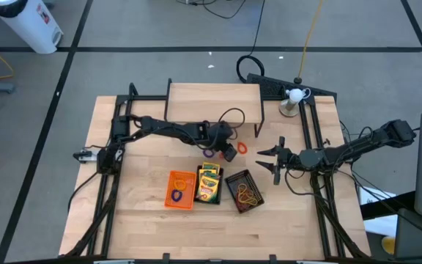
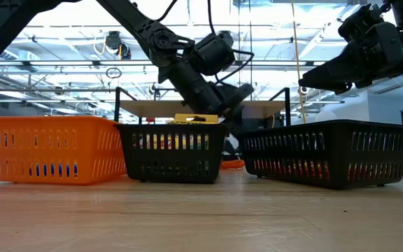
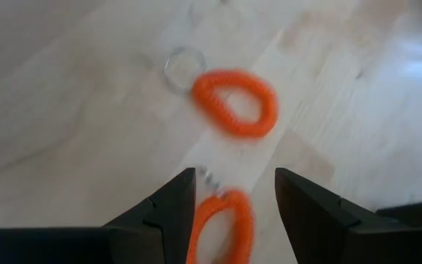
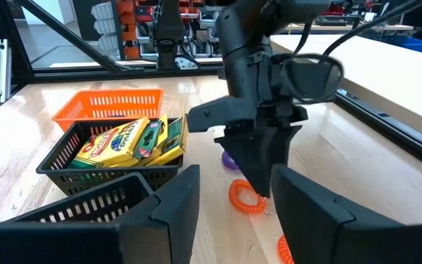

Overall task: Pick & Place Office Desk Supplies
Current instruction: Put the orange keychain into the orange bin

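Orange coil loop [image 3: 220, 227] lies on desk [image 1: 145, 220] between fingers of your spread left hand [image 3: 231, 192]; second loop [image 3: 234, 103] just beyond. Light, springy, likely slippery: pinch across one strand. Right hand [image 1: 273, 160] spread, waiting beside black tray [image 1: 245, 191].

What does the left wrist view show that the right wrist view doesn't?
Only the left wrist view shows a clear small ring beside the upper orange coiled plastic loop. Only the right wrist view shows the orange mesh tray, the black mesh tray of yellow-and-green crayon boxes and a purple loop. Both show the open left hand over orange loops on the wooden table.
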{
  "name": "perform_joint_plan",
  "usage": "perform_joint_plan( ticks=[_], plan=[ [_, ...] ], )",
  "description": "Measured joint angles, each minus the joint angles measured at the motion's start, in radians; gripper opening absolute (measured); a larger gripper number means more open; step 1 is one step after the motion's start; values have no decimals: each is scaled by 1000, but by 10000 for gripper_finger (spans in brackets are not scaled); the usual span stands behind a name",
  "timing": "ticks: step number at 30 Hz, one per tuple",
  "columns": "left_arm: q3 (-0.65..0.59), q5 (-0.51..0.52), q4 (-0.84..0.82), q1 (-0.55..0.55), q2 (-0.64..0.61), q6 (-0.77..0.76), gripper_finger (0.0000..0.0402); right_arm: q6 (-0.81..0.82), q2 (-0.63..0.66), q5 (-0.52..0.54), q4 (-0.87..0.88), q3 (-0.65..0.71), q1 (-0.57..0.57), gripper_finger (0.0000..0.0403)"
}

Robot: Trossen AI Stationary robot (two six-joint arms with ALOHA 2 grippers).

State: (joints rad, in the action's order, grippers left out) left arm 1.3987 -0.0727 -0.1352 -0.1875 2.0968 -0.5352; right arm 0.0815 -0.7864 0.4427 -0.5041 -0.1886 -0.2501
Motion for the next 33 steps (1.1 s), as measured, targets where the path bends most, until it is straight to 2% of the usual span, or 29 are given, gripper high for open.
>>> perform_joint_plan(
  ticks=[33],
  plan=[
    [0,-36,29,11,24,-76,186,1,0,1,0,0,0,155]
  ],
)
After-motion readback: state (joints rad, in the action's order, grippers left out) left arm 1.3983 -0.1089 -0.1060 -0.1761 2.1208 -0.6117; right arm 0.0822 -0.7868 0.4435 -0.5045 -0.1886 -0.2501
